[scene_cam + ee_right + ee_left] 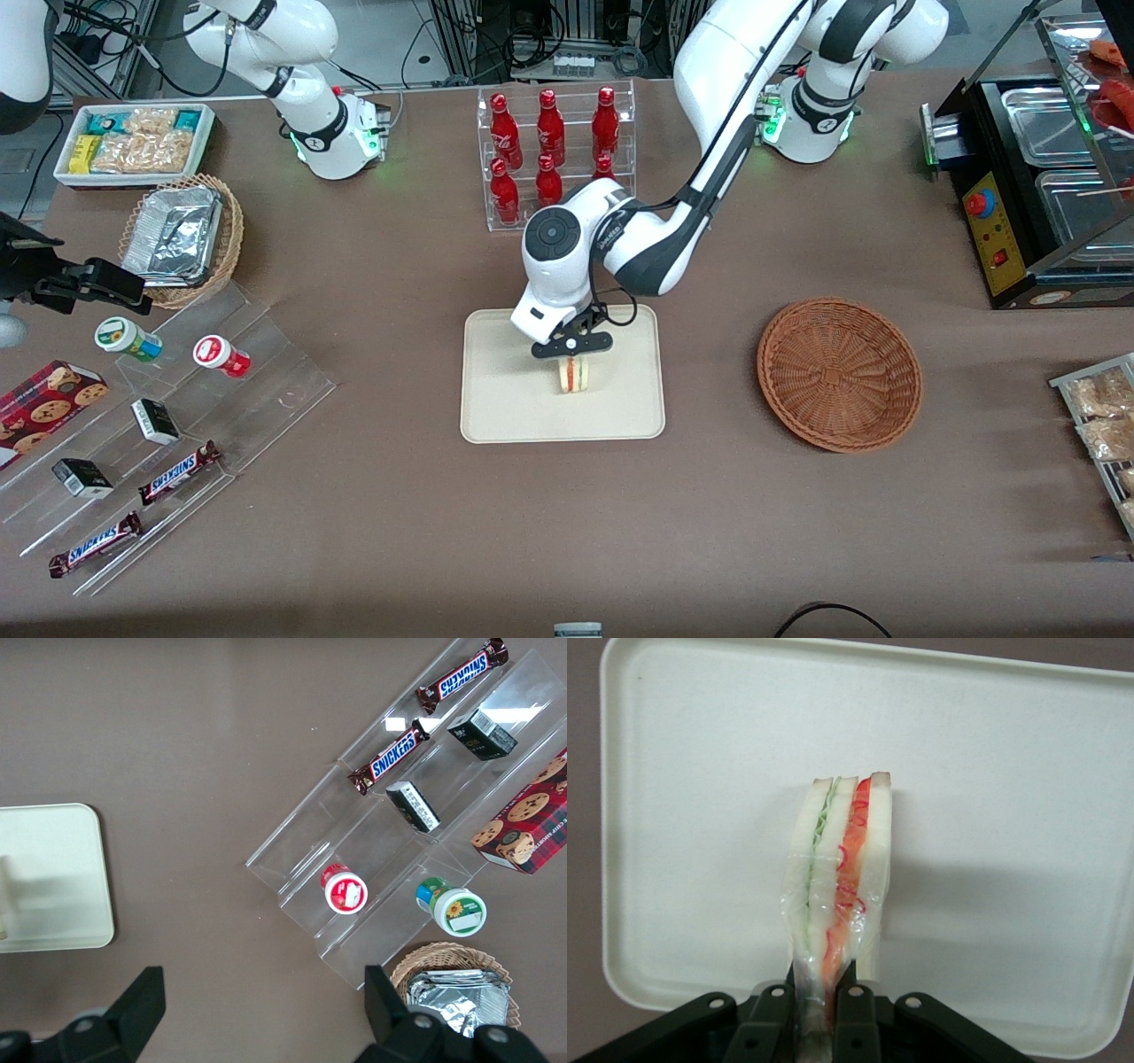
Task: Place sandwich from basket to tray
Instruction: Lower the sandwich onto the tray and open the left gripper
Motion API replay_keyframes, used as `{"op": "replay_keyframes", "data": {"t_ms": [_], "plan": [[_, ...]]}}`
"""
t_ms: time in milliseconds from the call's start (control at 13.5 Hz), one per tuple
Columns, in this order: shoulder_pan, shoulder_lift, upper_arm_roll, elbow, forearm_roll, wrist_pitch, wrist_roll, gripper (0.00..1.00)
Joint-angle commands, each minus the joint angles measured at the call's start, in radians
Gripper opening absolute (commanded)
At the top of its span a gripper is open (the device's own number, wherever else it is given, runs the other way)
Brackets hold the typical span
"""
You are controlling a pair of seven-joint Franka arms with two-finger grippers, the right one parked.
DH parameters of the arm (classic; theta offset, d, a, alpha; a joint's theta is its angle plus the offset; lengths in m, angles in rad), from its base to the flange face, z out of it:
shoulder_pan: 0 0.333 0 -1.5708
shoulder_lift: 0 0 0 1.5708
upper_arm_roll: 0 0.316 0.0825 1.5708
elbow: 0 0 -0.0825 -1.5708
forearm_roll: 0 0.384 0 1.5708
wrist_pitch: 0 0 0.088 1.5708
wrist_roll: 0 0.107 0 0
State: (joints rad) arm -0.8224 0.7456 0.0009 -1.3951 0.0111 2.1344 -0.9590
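Note:
The sandwich (574,376) is a wrapped wedge of white bread with red and green layers, standing on its edge on the cream tray (505,399). My left gripper (572,351) is right above it, shut on its upper end. In the left wrist view the sandwich (840,877) runs out from between the two black fingers (856,1028) over the tray (1010,797). The reddish-brown wicker basket (839,372) lies toward the working arm's end of the table with nothing in it.
A clear rack of red bottles (551,151) stands farther from the front camera than the tray. Toward the parked arm's end are a clear stepped stand with snack bars and cups (168,425), a tan basket with a foil container (177,235) and a white bin of snack packets (133,142). A black food warmer (1036,186) sits at the working arm's end.

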Motion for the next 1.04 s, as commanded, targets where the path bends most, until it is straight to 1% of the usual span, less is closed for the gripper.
{"op": "replay_keyframes", "data": {"t_ms": [0,148,222,296,370,519,593,741,889,963], "plan": [[-0.021,0.055,0.014,0.05,0.029,0.048,-0.02,0.0],[-0.021,0.061,0.014,0.05,0.05,0.05,-0.02,0.0],[-0.02,0.063,0.014,0.05,0.05,0.05,-0.017,0.23],[-0.02,0.064,0.014,0.048,0.053,0.048,-0.015,0.76],[-0.021,0.063,0.014,0.048,0.055,0.045,-0.012,0.99],[-0.02,0.038,0.014,0.05,0.055,0.016,-0.018,1.0],[-0.017,0.012,0.016,0.051,0.052,-0.029,-0.02,1.0],[-0.005,-0.063,0.021,0.051,0.046,-0.109,-0.029,1.0],[0.025,-0.158,0.039,0.05,0.052,-0.216,-0.111,1.0],[0.038,-0.195,0.04,0.048,0.053,-0.253,-0.118,1.0]]}}
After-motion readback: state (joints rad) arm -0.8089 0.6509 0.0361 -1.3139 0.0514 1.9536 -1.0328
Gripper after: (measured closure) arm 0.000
